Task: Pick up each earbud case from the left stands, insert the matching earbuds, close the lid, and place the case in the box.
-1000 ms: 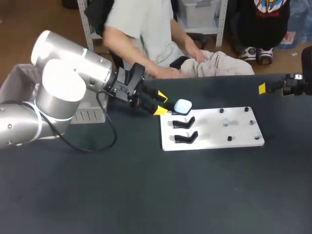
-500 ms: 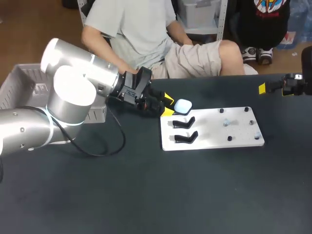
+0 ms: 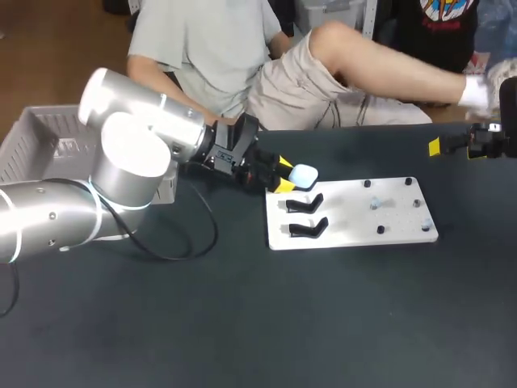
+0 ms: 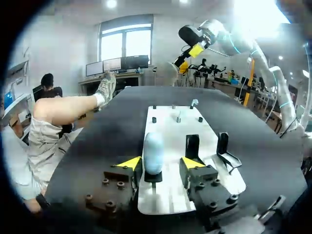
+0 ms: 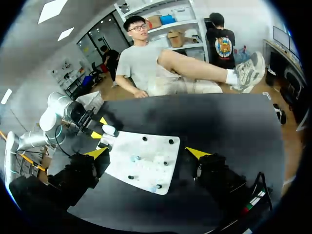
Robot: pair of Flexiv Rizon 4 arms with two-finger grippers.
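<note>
Now left end effector (image 3: 284, 175) nearer case (image 3: 304, 175)

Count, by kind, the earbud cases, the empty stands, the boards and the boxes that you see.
Earbud case: 1
Empty black stands: 2
White board: 1
Grey box: 1
Total: 5

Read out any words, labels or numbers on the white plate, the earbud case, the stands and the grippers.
No text can be read.
White plate: no print visible.
Earbud case: plain, no marking visible.
Black stands: none.
Left gripper and right gripper: no legible labels.
</note>
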